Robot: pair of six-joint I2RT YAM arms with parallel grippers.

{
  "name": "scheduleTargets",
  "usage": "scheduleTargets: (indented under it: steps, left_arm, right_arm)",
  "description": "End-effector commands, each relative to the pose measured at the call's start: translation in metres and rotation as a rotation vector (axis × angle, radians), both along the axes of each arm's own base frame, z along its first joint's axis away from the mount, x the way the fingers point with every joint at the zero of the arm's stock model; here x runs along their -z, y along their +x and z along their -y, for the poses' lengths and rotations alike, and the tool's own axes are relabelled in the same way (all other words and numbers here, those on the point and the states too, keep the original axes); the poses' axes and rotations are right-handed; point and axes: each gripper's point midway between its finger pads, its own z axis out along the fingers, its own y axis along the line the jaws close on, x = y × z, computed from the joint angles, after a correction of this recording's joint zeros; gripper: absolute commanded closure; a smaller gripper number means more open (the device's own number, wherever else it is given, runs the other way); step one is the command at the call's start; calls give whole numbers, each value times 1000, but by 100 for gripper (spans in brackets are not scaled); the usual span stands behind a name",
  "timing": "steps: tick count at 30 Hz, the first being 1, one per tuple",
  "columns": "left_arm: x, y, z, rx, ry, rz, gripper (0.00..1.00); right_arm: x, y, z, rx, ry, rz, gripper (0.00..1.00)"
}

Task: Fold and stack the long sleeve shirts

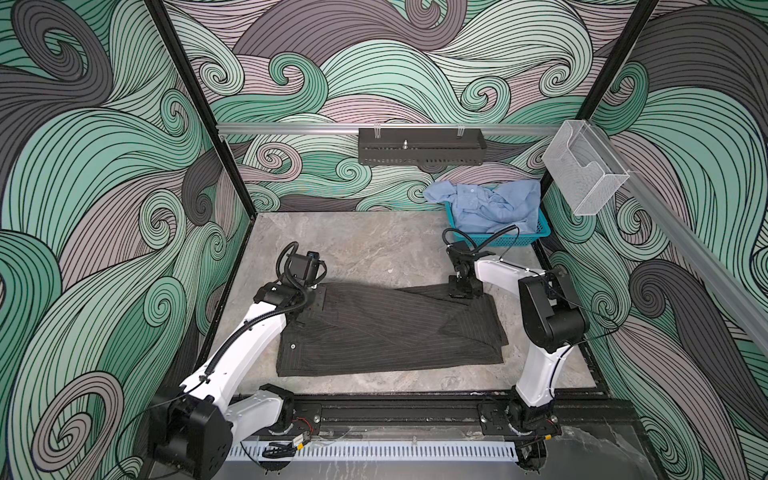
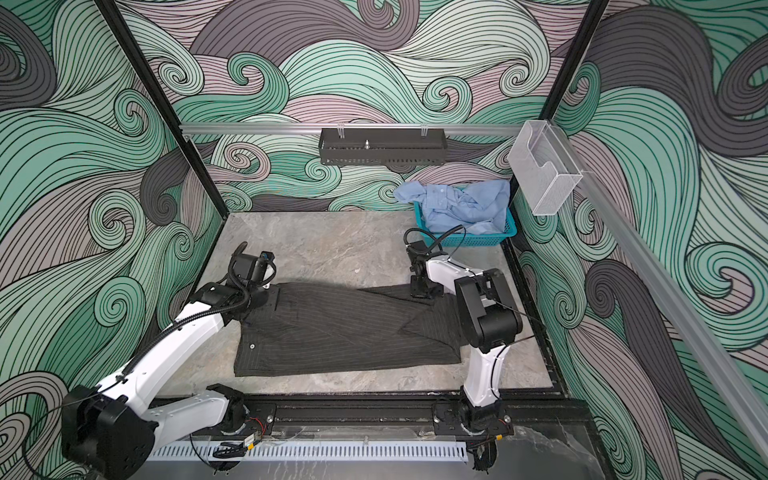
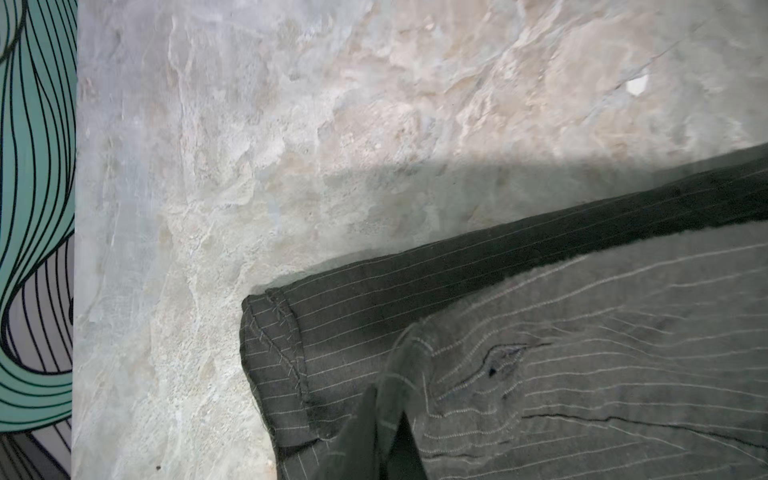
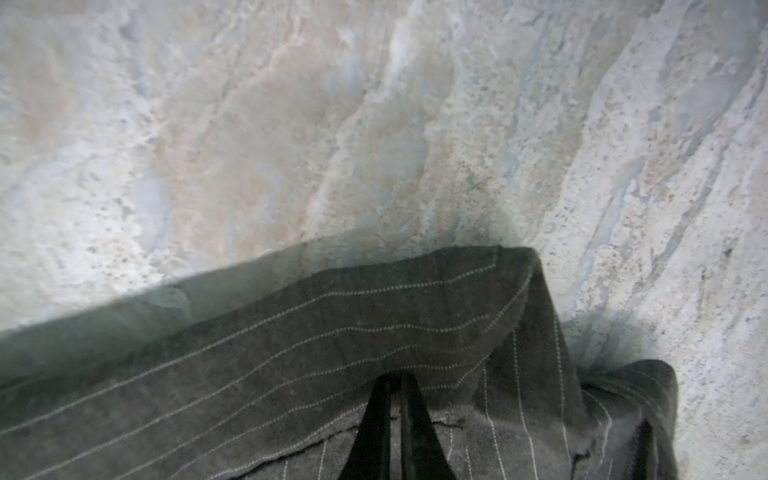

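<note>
Both top views show the dark shirt [image 1: 390, 328] lying partly folded mid-table [image 1: 365, 245] and the blue shirt [image 1: 494, 208] heaped in the basket [image 1: 536, 235] at the far right corner, out of both wrist views. The wrist views show the grips: the left gripper [image 3: 384, 399] is pinched shut on a fold near the dark shirt's far left corner, and the right gripper [image 4: 397, 384] is closed on a raised fold at its far right edge.
</note>
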Motion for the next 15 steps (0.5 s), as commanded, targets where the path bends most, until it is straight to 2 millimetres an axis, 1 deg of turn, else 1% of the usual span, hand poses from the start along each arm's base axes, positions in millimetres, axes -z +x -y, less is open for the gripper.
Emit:
scheduleTargets:
  steps: [1,5,9,10,12,15]
  left_arm:
    - [1,1,-16,-80,35,-61,100]
    - [14,4,-27,-113,73,-148,100]
    - [24,-4,-39,-121,148,-288,100]
    - [33,-5,-39,-118,159,-323,100]
    - [37,-6,-36,-109,139,-333,100]
    - [38,-5,-32,-102,118,-329,100]
  right_arm:
    - [16,-26,13,52,-17,-103,88]
    - [12,-25,15,56,-27,-92,83]
    - [1,-22,12,48,-6,-63,81]
    - [-2,-21,10,46,5,-56,81]
    - [-5,-19,8,42,18,-49,82]
    - [-4,-16,5,38,27,-48,92]
